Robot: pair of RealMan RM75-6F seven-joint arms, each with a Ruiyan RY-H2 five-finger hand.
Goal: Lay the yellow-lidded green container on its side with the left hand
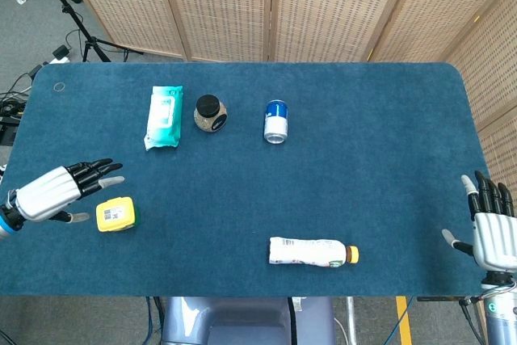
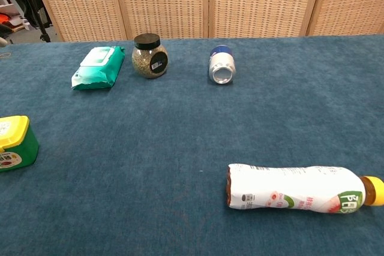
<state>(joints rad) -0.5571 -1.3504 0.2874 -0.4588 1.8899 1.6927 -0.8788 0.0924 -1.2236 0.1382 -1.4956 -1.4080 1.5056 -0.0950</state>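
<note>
Green squat plastic container with yellow lid (image 1: 116, 215) stands upright near the table's front-left edge, lid up. Left hand (image 1: 50, 193) sits just beside it, toward the left edge, fingers spread, holding nothing, clearly the nearer hand. Right hand (image 1: 491, 233) idles spread, well apart at far right.

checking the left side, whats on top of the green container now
Only its own yellow lid; nothing else rests on the green container. The left hand is off to its side, fingers apart, not touching it. What is inside cannot be seen, since the lid covers it.
</note>
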